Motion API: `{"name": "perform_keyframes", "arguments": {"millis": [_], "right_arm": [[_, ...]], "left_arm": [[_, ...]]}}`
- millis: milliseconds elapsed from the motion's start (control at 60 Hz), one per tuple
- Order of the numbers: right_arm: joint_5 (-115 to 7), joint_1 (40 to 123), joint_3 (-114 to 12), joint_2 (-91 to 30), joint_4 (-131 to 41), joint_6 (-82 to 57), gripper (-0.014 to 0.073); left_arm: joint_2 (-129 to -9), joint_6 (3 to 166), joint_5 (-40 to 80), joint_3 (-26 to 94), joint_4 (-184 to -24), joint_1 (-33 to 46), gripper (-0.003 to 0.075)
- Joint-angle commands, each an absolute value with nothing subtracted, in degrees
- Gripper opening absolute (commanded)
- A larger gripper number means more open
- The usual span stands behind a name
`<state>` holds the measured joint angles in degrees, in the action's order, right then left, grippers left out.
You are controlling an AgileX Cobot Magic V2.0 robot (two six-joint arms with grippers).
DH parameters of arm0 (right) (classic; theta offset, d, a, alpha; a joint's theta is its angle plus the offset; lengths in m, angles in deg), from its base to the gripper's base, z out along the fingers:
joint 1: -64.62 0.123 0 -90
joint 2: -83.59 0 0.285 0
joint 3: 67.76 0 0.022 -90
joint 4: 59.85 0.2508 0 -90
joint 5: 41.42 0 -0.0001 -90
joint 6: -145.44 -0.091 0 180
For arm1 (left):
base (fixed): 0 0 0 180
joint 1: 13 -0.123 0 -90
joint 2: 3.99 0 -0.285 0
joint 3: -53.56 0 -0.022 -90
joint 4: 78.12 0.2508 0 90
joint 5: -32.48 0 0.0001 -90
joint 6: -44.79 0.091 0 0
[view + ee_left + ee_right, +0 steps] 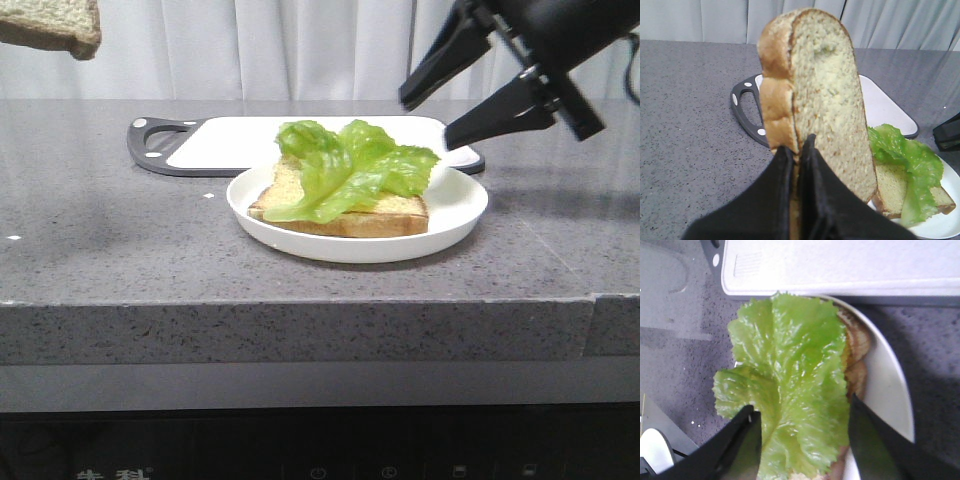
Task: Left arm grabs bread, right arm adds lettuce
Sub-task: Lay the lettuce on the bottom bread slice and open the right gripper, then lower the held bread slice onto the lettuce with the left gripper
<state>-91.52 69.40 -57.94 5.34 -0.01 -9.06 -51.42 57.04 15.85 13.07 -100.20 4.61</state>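
Observation:
My left gripper (799,142) is shut on the bread (820,95), a tan slice with brown crust and a shallow dent, held upright in the air; its corner shows at the top left of the front view (55,27). The lettuce (350,165) lies spread on a second slice (385,218) in the white plate (455,222). My right gripper (425,115) is open and empty, hanging just above and to the right of the lettuce. In the right wrist view its fingers straddle the lettuce (790,385) from above.
A white cutting board with a dark handle (230,140) lies behind the plate, also in the left wrist view (747,107) and the right wrist view (840,265). The grey stone counter (110,250) ends at a front edge.

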Motion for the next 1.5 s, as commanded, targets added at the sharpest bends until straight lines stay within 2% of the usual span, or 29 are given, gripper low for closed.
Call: {"name": "perform_keyframes", "arguments": {"millis": [0, 150, 234, 284, 400, 484, 717, 917, 1134, 1301, 1484], "right_arm": [[-93.1, 67.6, -59.5, 1.0, 1.9, -8.7, 0.0421], [-92.8, 66.6, -61.1, -3.5, -2.2, -8.7, 0.0405], [-92.5, 66.6, -62.2, -6.5, -5.6, -8.7, 0.0334], [-92.1, 66.6, -62.2, -8.3, -6.9, -8.7, 0.0262], [-90.9, 66.6, -62.2, -11.6, -10.6, -8.7, 0.002], [-90.0, 66.6, -62.2, -13.0, -13.1, -8.7, -0.0076], [-83.2, 66.6, -58.8, -19.7, -21.6, -8.7, -0.0061], [-68.2, 66.6, -45.8, -32.5, -26.8, -8.7, -0.0061], [-59.7, 66.6, -33.6, -44.9, -27.1, -6.6, -0.0061], [-59.5, 66.6, -27.4, -52.6, -27.1, -6.5, -0.0061], [-59.7, 66.6, -26.1, -54.1, -27.1, -6.5, -0.0061]], "left_arm": [[-51.3, 56.7, 19.9, 14.7, -100.9, 4.6, -0.002], [-51.3, 56.7, 19.9, 14.7, -101.0, 4.6, -0.002], [-51.3, 56.7, 19.9, 14.7, -101.0, 4.6, -0.002], [-51.3, 56.7, 19.9, 14.7, -101.0, 4.6, -0.002], [-51.3, 56.7, 19.9, 14.7, -101.0, 4.6, -0.002], [-51.3, 56.7, 19.9, 14.7, -101.0, 4.6, -0.002], [-51.3, 56.7, 19.9, 14.7, -101.1, 4.6, -0.002], [-51.3, 56.7, 19.9, 14.7, -101.1, 4.6, -0.002], [-52.6, 56.7, 19.6, 15.2, -103.1, 4.6, -0.0021], [-58.9, 57.3, 13.8, 21.4, -108.2, 7.6, -0.002], [-69.8, 57.3, 8.4, 31.0, -114.6, 12.8, -0.002]]}}
